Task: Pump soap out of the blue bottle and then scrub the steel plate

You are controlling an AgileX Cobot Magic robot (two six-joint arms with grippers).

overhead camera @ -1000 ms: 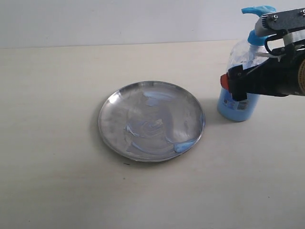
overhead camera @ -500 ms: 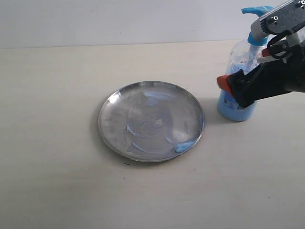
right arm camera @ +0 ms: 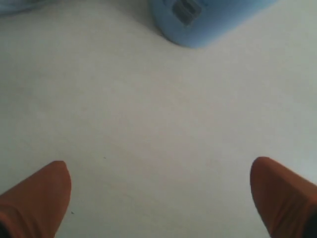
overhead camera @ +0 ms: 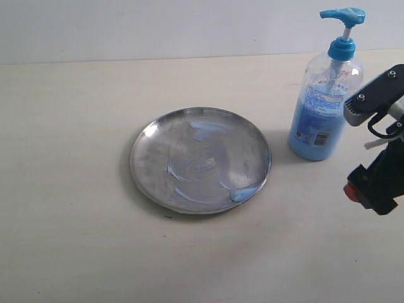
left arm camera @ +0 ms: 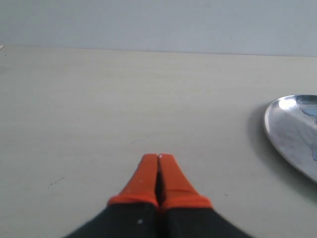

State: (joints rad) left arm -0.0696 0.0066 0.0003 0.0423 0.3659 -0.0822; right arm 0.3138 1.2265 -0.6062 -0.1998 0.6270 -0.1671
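The blue bottle (overhead camera: 322, 101) stands upright at the back right of the table, its bright blue pump head on top; its base (right arm camera: 198, 20) shows in the right wrist view. The steel plate (overhead camera: 151, 136) lies left of it, streaked with pale blue soap (overhead camera: 243, 193); its rim (left arm camera: 277, 119) shows in the left wrist view. My right gripper (right arm camera: 161, 186) is open and empty over bare table, in front of and right of the bottle, apart from it. My left gripper (left arm camera: 159, 159) is shut, holding nothing, over the table to the plate's left.
The pale table (overhead camera: 76, 240) ends at a white wall behind. My right arm (overhead camera: 379, 145) hangs at the right edge of the exterior view. The left arm is outside that view.
My right gripper has drawn back from the blue bottle toward the front right, leaving the bottle standing free. The plate and bottle have not moved.
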